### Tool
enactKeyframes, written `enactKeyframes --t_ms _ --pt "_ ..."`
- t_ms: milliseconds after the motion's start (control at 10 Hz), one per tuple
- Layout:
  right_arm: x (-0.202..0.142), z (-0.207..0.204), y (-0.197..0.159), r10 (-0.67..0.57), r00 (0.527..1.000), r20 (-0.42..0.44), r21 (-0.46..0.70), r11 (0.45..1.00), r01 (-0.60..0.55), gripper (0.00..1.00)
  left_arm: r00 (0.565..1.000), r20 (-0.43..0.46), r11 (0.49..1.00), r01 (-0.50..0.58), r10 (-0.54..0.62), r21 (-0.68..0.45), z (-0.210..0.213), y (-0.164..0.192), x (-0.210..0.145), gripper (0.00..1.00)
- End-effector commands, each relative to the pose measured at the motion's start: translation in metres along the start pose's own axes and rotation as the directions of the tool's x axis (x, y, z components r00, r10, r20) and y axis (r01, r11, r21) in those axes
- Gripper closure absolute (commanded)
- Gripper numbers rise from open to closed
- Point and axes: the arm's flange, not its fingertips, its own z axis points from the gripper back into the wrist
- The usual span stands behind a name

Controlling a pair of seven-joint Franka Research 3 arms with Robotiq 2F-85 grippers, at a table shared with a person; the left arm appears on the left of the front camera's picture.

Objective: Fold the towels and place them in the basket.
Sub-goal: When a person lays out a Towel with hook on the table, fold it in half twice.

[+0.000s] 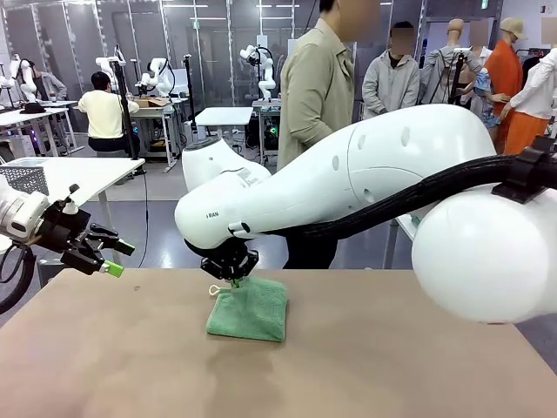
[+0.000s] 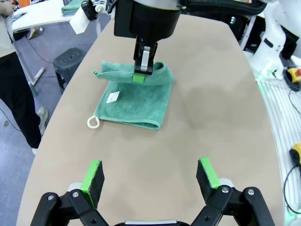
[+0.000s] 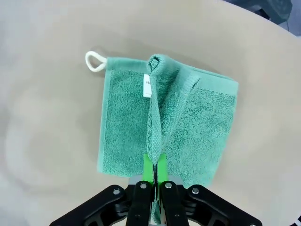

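Observation:
A mint green towel [image 1: 250, 309] lies folded on the brown table [image 1: 392, 366], its white loop [image 1: 214, 290] at the far left corner. My right gripper [image 1: 233, 273] reaches down over the towel's far edge and is shut on a raised ridge of the cloth [image 3: 155, 127]. The right wrist view has the pads [image 3: 148, 165] pinching that ridge, with the loop [image 3: 95, 61] beyond. My left gripper [image 1: 103, 254] hovers open over the table's left edge, nothing between its fingers [image 2: 95, 175], and looks at the towel [image 2: 134, 101]. A grey lattice basket [image 1: 24, 178] stands on a white side table at far left.
A person [image 1: 315, 96] stands at the far side of the table, behind my right arm [image 1: 365, 174], which spans the picture's right half. The tabletop in front of the towel is bare. Other tables and people are farther back.

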Motion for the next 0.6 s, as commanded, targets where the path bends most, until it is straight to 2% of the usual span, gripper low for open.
enactKeyframes --t_ms 0,400,500 --pt "0.009 -0.008 0.01 -0.08 0.995 0.055 0.021 0.997 0.079 0.96 1.0 -0.007 1.0 -0.006 0.006 -0.003 0.001 0.0 0.0 0.0" --pt "0.012 -0.022 0.018 -0.081 0.997 0.014 0.032 0.996 0.081 0.96 1.0 -0.007 1.0 -0.006 0.006 -0.003 0.001 0.0 0.0 0.0" --pt "0.012 -0.021 0.019 -0.09 0.996 0.014 0.049 0.995 0.089 0.88 1.0 -0.007 1.0 -0.006 0.006 -0.003 0.001 0.0 0.0 0.0"
